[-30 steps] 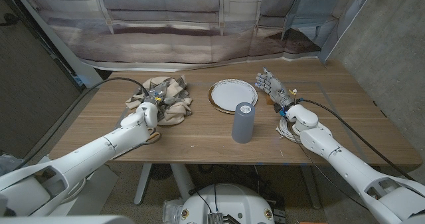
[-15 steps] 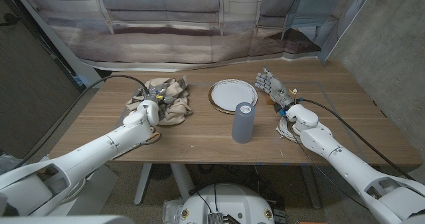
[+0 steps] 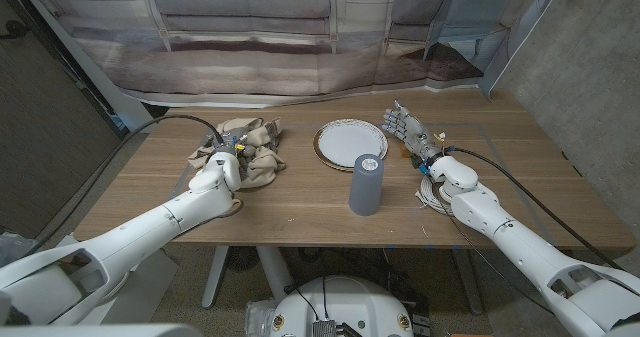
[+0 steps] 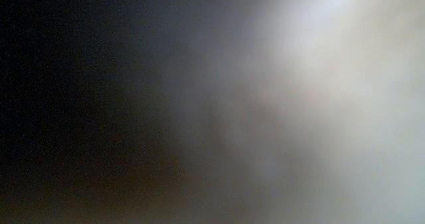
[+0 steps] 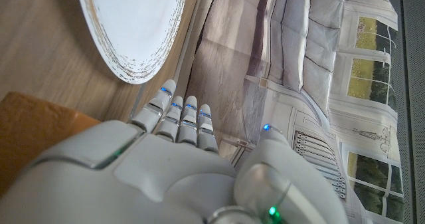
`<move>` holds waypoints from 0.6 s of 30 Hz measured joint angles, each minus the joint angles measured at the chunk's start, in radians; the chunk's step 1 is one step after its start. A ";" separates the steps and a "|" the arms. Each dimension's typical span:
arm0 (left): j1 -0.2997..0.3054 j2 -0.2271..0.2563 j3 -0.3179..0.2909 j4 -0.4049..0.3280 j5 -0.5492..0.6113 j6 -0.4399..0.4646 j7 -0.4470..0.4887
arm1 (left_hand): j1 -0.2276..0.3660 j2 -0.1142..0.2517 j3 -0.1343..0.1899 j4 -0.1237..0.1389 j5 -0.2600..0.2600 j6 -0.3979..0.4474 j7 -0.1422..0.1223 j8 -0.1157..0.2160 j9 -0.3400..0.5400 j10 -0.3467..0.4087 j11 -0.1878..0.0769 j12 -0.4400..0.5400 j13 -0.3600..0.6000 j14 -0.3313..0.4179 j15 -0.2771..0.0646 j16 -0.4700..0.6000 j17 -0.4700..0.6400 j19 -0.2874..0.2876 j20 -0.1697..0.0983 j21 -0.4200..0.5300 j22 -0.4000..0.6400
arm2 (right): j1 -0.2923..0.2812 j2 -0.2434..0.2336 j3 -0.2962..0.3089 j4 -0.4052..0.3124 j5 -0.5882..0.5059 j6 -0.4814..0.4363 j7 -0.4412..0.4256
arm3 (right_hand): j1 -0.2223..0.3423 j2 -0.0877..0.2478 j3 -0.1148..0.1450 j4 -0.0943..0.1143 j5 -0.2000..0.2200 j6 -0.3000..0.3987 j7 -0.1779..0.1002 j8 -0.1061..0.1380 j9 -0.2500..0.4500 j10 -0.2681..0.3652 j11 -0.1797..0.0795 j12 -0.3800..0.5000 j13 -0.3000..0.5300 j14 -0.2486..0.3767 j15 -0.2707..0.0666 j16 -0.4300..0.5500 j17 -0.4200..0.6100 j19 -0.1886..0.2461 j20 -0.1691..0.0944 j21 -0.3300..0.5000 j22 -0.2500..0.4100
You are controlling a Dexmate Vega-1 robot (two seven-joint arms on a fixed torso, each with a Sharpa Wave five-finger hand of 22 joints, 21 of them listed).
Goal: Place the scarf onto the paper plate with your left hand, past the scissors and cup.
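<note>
One scarf (image 3: 256,151), beige and crumpled, lies on the table (image 3: 300,212) left of one paper plate (image 3: 351,140). The left robot hand (image 3: 226,149) rests on the scarf; grip cannot be determined. One grey cup (image 3: 366,184) stands near the plate. The right robot hand (image 3: 412,135) stands beside the plate, fingers extended, holding nothing.

A wooden table (image 3: 300,202) fills the middle of the head view. Behind it, across the top of the frame, hangs a printed backdrop (image 3: 250,27) showing a pale sofa and panelled walls. A grey concrete wall (image 3: 590,67) stands at the upper right.
</note>
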 measured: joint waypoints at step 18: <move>0.042 -0.046 -0.061 0.022 -0.046 -0.017 0.175 | 0.198 0.022 0.078 0.012 -0.080 0.168 -0.027 0.118 0.051 0.193 -0.026 0.113 0.142 0.185 -0.005 0.113 0.002 0.128 -0.055 0.194 0.008 | -0.005 -0.005 -0.002 -0.022 -0.006 -0.008 -0.011 | 0.000 0.000 -0.004 -0.004 0.000 0.000 0.000 0.000 0.000 0.000 0.000 0.000 0.000 0.000 0.000 0.000 0.000 0.000 0.000 -0.007 0.000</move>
